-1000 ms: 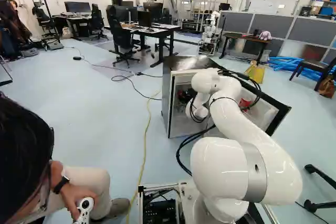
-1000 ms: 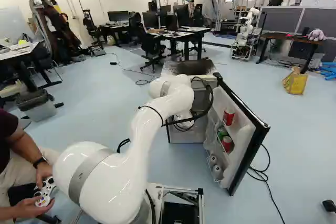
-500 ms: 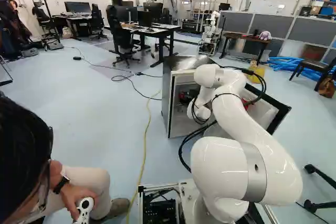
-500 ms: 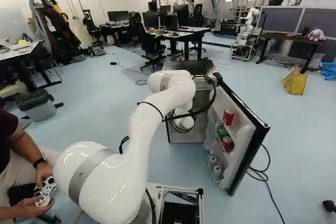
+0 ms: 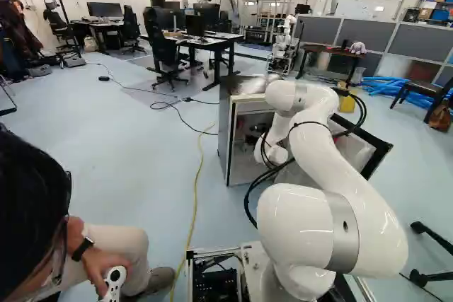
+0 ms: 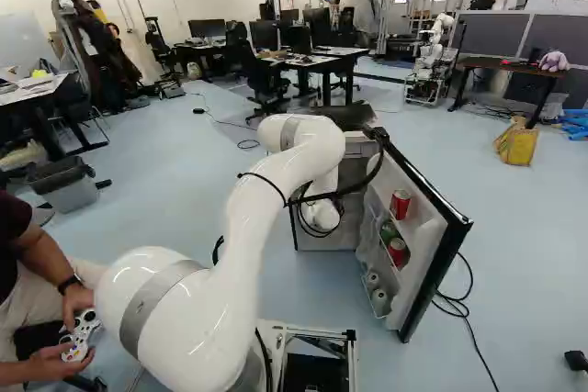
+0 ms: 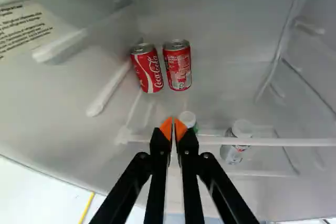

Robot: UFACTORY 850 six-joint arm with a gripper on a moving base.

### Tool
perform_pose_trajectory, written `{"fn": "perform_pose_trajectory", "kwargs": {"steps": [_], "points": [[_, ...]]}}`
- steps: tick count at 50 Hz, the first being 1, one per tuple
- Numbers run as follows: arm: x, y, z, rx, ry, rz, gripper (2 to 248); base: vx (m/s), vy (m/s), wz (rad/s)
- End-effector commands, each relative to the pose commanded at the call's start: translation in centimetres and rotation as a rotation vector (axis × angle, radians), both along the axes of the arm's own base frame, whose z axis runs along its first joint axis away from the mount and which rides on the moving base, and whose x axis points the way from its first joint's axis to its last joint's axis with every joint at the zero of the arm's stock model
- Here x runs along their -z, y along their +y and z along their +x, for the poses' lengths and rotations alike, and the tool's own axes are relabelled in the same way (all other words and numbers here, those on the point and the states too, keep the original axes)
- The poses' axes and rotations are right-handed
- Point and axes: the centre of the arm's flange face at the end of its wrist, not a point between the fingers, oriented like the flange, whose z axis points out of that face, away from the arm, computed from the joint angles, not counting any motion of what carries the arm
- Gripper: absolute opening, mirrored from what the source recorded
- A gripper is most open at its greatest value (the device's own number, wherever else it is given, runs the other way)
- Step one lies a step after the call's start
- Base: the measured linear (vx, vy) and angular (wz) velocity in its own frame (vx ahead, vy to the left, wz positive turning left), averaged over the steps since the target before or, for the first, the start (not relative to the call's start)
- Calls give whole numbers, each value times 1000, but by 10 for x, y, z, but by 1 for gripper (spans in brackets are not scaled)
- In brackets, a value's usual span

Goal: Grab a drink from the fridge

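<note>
In the left base view, the gripper's black body [image 5: 260, 129] partly shows inside the open fridge [image 5: 224, 136]. In the wrist view the gripper [image 7: 174, 125] is shut, its orange tips together with nothing between them. Ahead of the tips, two red cans stand side by side, one slightly tilted [image 7: 148, 69] and one more upright [image 7: 177, 66]. Close beside the tips is a pale-topped can [image 7: 188, 119], partly hidden by a finger. A silver can [image 7: 233, 148] stands farther to the side, behind a white rail [image 7: 278, 142].
The fridge door [image 6: 424, 263] stands open, with red cans [image 6: 400, 205] and several others on its racks. Black cables hang along the arm. A person's hand with a controller [image 5: 113, 284] is beside the base. Another robot [image 6: 430, 61] stands far back.
In the left base view my arm's upper bend has risen and shifted right, and the wrist has moved slightly right. The base, fridge and door have stayed put.
</note>
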Motion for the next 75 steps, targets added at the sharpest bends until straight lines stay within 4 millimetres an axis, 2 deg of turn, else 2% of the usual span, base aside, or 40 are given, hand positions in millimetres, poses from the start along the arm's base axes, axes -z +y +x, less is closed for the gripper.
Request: {"fn": "perform_pose_trajectory", "kwargs": {"steps": [1,2,6,7,27,28,32,33,37,38,43,44,48,49,53,54,58,59,75], "points": [[0,0,-1,1,3,1,54,0,0,0],[-1,0,-3,1,5,2,31,0,0,0],[-2,0,-7,3,12,4,31,0,0,0],[-2,0,-7,4,12,4,24,0,0,0],[-3,0,-9,5,16,6,24,0,0,0],[-3,0,-9,5,16,6,33,0,0,0],[-3,0,-9,5,16,6,33,0,0,0],[-3,0,-9,5,16,6,65,0,0,0],[-3,0,-9,5,16,6,65,0,0,0],[-3,0,-9,5,16,6,99,0,0,0],[-3,0,-9,5,16,6,99,0,0,0],[-3,0,-9,5,16,6,135,0,0,0],[-3,0,-9,5,16,6,135,0,0,0],[-3,0,-9,5,16,6,171,0,0,0],[-3,0,-9,5,16,6,171,0,0,0],[-3,0,-9,5,16,6,208,0,0,0],[-3,0,-9,5,16,6,208,0,0,0],[-3,0,-9,5,16,6,244,0,0,0],[-3,0,-9,4,15,5,247,0,0,0]]}}
